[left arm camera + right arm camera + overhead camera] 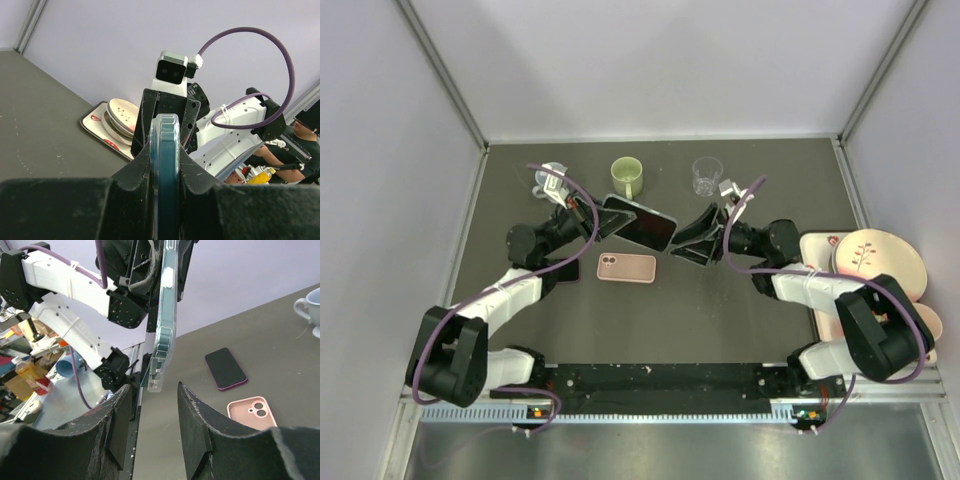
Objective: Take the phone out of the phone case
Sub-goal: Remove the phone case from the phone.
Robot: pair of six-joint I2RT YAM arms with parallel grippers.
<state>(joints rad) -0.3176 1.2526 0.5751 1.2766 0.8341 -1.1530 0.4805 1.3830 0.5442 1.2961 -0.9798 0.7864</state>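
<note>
Left gripper (600,220) clenched on the phone (645,226), right gripper (698,240) released at its 3 o'clock, probably needs to pinch the case (161,375) next.

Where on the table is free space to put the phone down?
The bare table between the pink phone and the base rail is free. Crowded: the far edge with green mug and glass, and the tray on the right.

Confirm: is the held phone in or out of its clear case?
In: the clear case wraps the teal phone, clamped in the left gripper.
</note>
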